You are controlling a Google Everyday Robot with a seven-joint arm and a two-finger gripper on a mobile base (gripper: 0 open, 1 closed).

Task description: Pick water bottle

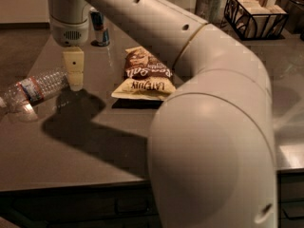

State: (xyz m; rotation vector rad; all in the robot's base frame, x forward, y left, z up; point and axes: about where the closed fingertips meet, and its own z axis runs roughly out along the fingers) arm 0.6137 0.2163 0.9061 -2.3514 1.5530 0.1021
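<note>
The water bottle [34,89] is a clear ribbed plastic bottle with a red, white and blue label band. It lies on its side at the left of the dark table [114,151], its cap end toward the left edge. My gripper [75,84] hangs pointing down from the wrist, well above the table at the bottle's right end. Whether or not it is touching the bottle, I cannot tell. It holds nothing that I can see.
A brown and cream chip bag [145,75] lies right of the gripper. A small blue and silver can [99,26] stands behind it. A wire basket [256,11] and a cup [209,4] stand at the back right. My arm fills the right foreground.
</note>
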